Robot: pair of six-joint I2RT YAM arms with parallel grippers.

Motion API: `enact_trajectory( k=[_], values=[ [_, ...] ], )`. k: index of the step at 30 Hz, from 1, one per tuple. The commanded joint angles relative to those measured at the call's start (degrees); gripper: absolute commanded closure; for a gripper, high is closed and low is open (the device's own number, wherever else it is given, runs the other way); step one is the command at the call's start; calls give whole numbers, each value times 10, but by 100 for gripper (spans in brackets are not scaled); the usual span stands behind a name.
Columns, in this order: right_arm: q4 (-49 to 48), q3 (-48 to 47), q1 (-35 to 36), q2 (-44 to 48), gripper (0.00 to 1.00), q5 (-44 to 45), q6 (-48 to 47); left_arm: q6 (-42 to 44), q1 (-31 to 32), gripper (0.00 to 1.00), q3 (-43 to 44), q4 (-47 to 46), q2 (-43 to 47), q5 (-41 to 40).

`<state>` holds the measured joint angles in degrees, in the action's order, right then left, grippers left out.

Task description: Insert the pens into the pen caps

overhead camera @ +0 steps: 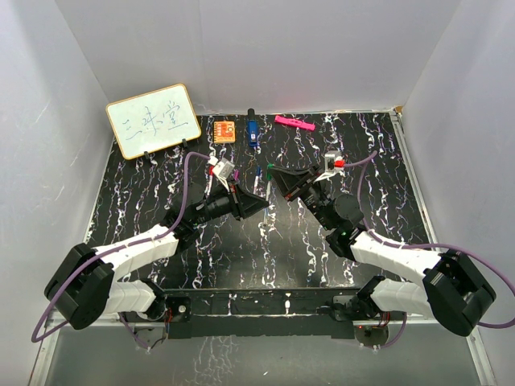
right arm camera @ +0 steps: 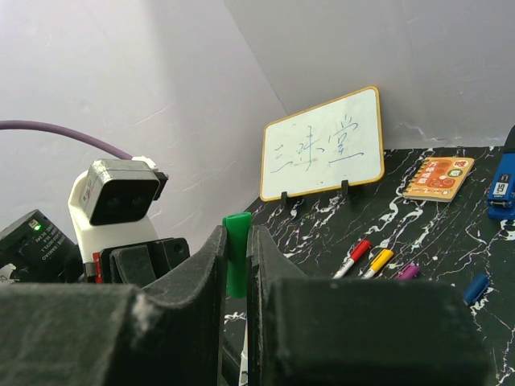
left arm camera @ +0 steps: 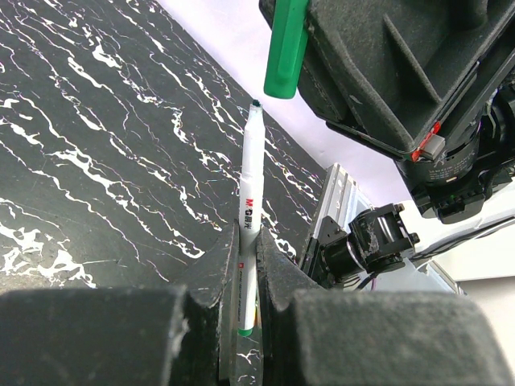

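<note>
The left hand (left arm camera: 248, 261) is clamped on a white pen (left arm camera: 251, 185) whose barrel shows a red "M" above dark print too small to read. Its green tip sits near the open end of the green cap (left arm camera: 286, 48), which is pinched tight in the right hand (right arm camera: 238, 237). Both are right of the whiteboard (right arm camera: 326, 145), which carries three handwritten blue characters. Also to its right, on the tabletop (overhead camera: 161, 241), lie a red cap (right arm camera: 360, 249), yellow cap (right arm camera: 381, 259), purple cap (right arm camera: 408, 272) and blue cap (right arm camera: 476, 287).

A whiteboard (overhead camera: 153, 121) stands on the counter (overhead camera: 121, 201). An orange block (overhead camera: 224, 130), blue thing (overhead camera: 252, 133) and pink marker (overhead camera: 294, 123) lie nearby.
</note>
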<state>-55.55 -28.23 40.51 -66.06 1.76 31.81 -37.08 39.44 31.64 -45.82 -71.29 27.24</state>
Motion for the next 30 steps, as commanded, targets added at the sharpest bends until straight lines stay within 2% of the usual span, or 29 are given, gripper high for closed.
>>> enact_trajectory(
  k=[1,30],
  values=[
    [-18,8,3,6,100,7,-8,8,-2,100,16,-16,18,4],
    [-8,12,7,11,100,-8,6,4,-2,100,24,-27,15,-12]
  ],
)
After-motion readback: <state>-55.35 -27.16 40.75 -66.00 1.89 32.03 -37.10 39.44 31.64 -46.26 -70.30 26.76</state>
